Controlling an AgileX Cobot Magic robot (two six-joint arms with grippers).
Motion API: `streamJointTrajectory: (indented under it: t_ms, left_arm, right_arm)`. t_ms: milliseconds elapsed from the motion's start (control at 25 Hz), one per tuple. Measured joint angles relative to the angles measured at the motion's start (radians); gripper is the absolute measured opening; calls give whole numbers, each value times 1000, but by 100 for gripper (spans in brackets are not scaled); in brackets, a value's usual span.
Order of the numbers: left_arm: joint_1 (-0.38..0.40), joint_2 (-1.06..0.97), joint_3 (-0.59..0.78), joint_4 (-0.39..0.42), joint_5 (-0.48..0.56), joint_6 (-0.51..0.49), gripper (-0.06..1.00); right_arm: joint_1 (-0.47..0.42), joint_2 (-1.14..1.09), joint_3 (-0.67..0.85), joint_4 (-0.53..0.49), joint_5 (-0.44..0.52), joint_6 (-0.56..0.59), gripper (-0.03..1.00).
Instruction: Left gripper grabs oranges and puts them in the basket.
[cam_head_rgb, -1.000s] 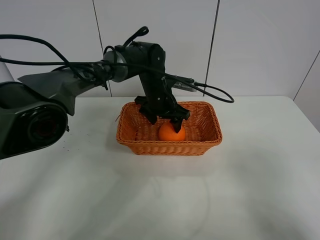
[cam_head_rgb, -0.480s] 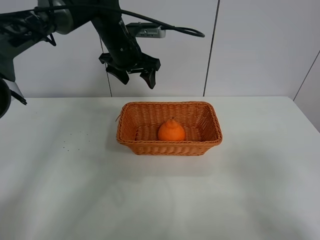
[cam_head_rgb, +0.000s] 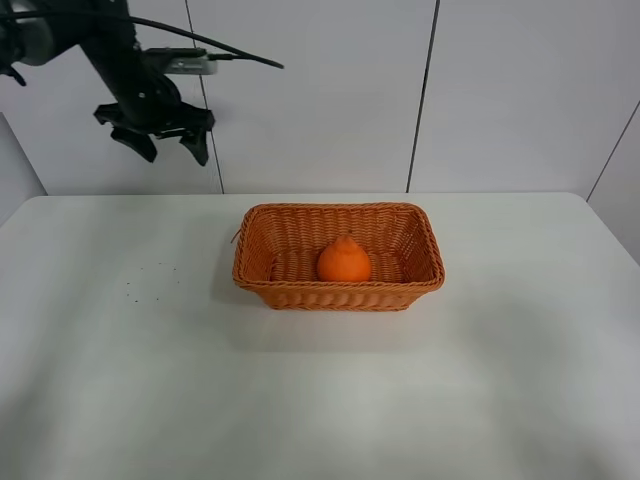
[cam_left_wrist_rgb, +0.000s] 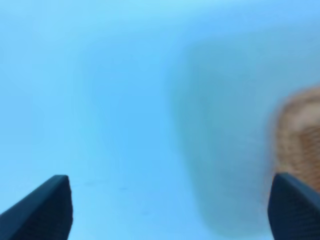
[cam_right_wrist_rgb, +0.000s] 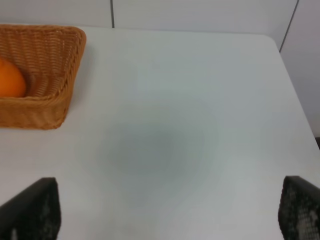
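My left gripper (cam_head_rgb: 172, 146) hangs high above the table's far left corner, well apart from the basket, with its claw fingers spread and nothing between them. The left wrist view agrees: two dark fingertips (cam_left_wrist_rgb: 47, 207) stand wide apart at the edges of a blurred picture, with only bare surface between them and a smear of wicker off to one side. The orange (cam_head_rgb: 344, 261) sits inside the basket (cam_head_rgb: 340, 297), resting on the woven floor near the front wall and about midway along it, stem end up, touching no part of my arm. The basket stands level on the white table (cam_head_rgb: 200, 380), near the middle. I see no other fruit on the table in any view, so I judge the task as good as done: the fruit is placed and released, and all that seems left is to bring my arm to rest clear of the work. My right gripper (cam_right_wrist_rgb: 165, 215) is spread wide too and empty, hovering over bare table beside the basket's end, with the orange just in its view.
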Motion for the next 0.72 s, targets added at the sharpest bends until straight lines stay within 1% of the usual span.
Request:
streamJointTrajectory:
  t_ms: [160,280,400,720]
  left_arm:
    - [92,0,0,4,0,0,89]
    - [127,3,0,5,0,0,88]
    - [136,-5,11,4,0,0,88]
    - [136,-147,166,3,1,0,88]
  right_arm:
    - [0,0,0,0,0,0,69]
    - [0,0,0,0,0,0,69]
    - [0,0,0,0,0,0,69]
    - [0,0,0,0,0,0,69]
